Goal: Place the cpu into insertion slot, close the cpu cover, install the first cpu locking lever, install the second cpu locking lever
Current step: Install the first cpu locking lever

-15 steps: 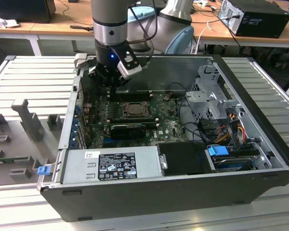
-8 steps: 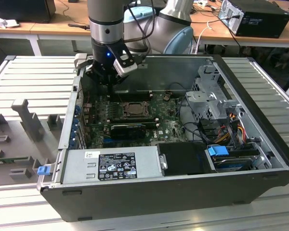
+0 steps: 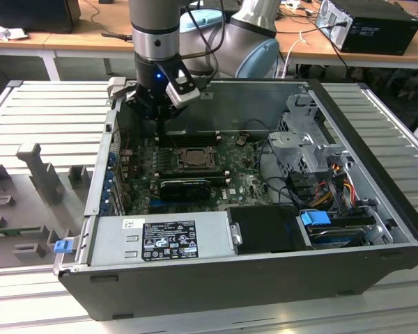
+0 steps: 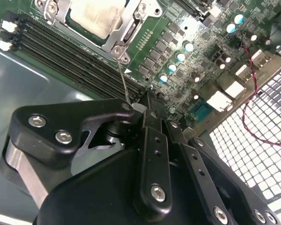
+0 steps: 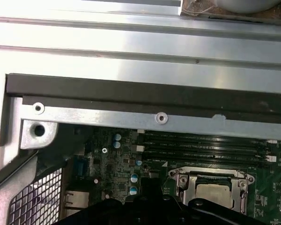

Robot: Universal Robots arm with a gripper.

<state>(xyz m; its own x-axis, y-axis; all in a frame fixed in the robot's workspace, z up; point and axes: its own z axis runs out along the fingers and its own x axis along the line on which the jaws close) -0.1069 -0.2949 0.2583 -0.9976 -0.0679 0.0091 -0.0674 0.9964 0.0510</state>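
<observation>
In the exterior view, your black hand (image 3: 160, 125) hangs inside the open dark-grey computer case (image 3: 299, 278), near the square black-framed insertion slot (image 3: 194, 158). In the second wrist view, its fingers (image 4: 152, 136) are drawn narrow at the end of a thin silver wire lever (image 4: 122, 79), perhaps pinching it. In the first wrist view, the pale silver square cpu (image 5: 210, 191) sits in the slot, and the thin silvery metal cpu cover (image 5: 239, 177) lies flat around it.

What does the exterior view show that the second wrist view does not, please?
Exterior view: the whole open computer case, its power supply and the drive cage. Second wrist view: the mesh grille and a thin wire lever ending at the gripper. Shared: the green motherboard, the cpu framed by the cpu cover, and the memory slots.
</observation>
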